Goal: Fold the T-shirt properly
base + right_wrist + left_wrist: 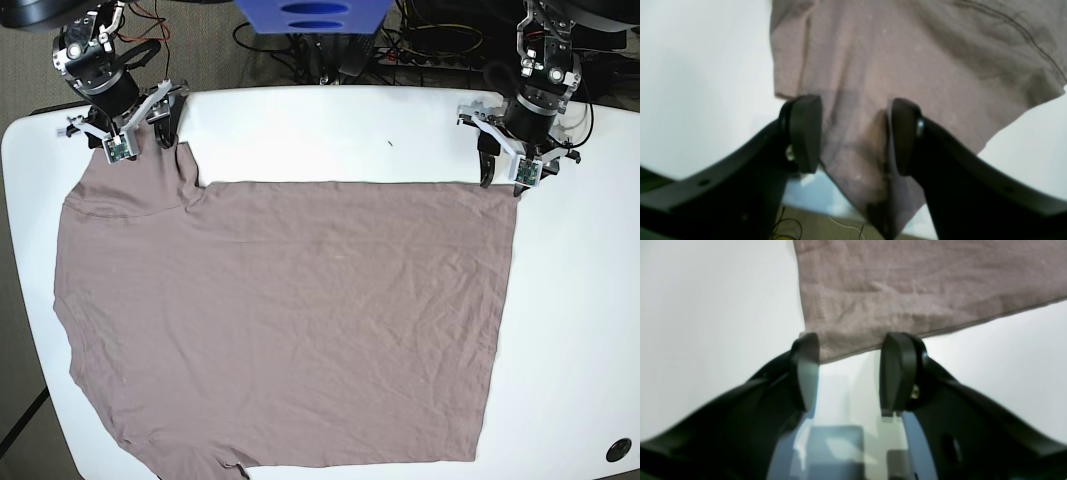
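Left wrist: the left gripper (pixel 848 373) stands with jaws apart, holding nothing, straddling the hem corner of the T-shirt (pixel 907 286) — closing here may catch only the edge, and the thin cloth could slip free.

Right wrist: the right gripper (pixel 853 136) is parted too, sleeve fabric lying between its pads; a pinch might bunch it.

Base: the shirt lies flat on the white table (pixel 330 130), both claws at its far corners.

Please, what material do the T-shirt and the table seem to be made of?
T-shirt: thin, soft matte fabric, probably cotton knit; it shows fine wrinkles and stitched hems. Table: smooth white hard surface, perhaps laminate or plastic; faint sheen, no grain visible.
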